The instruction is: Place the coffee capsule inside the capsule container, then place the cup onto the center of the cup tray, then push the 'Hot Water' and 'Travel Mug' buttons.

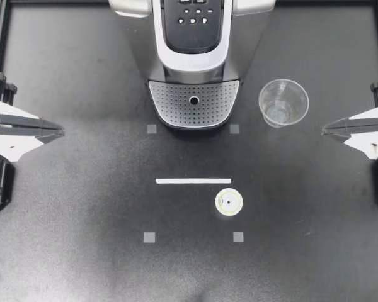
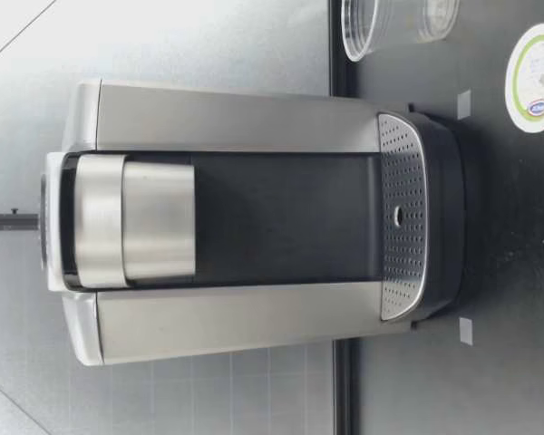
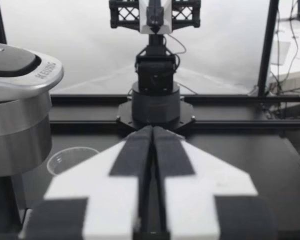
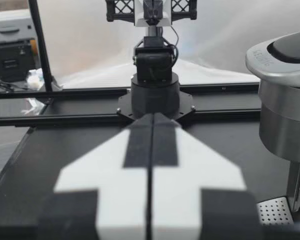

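Observation:
A coffee machine (image 1: pixel 194 50) stands at the back middle of the table, its buttons (image 1: pixel 193 19) on top and its perforated cup tray (image 1: pixel 194 104) in front. A clear plastic cup (image 1: pixel 283 102) stands upright to the right of the tray. The white-lidded coffee capsule (image 1: pixel 229 202) sits on the mat in front of the machine, below a white strip (image 1: pixel 193 181). My left gripper (image 1: pixel 62 131) rests shut and empty at the left edge. My right gripper (image 1: pixel 324 131) rests shut and empty at the right edge. Both are far from the capsule and cup.
Grey square markers (image 1: pixel 149 237) sit on the black mat around the capsule and beside the tray. Black frame rails run along the table's sides. In the left wrist view the cup (image 3: pixel 70 159) and machine (image 3: pixel 20 107) show ahead, with the opposite arm's base (image 3: pixel 155 100) beyond.

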Robot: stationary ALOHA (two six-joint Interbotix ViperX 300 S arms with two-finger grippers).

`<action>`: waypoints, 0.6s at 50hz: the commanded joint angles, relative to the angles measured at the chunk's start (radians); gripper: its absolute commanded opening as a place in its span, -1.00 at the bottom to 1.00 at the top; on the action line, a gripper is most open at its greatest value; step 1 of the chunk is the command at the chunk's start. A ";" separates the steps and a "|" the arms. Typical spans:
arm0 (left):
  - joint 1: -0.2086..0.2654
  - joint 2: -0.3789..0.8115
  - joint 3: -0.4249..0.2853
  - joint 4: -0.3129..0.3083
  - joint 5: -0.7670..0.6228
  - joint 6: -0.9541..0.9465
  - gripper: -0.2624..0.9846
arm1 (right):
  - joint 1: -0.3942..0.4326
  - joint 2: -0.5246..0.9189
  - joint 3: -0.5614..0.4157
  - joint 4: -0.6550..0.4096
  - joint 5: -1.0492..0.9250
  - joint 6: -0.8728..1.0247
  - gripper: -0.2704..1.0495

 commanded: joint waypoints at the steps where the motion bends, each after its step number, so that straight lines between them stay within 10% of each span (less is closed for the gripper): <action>1: -0.003 0.029 -0.015 0.000 -0.012 0.005 -0.33 | -0.002 0.008 -0.009 -0.002 -0.015 0.002 -0.30; 30: -0.005 0.483 -0.121 0.000 -0.020 -0.048 -0.34 | -0.002 0.310 -0.011 0.000 -0.046 0.158 -0.43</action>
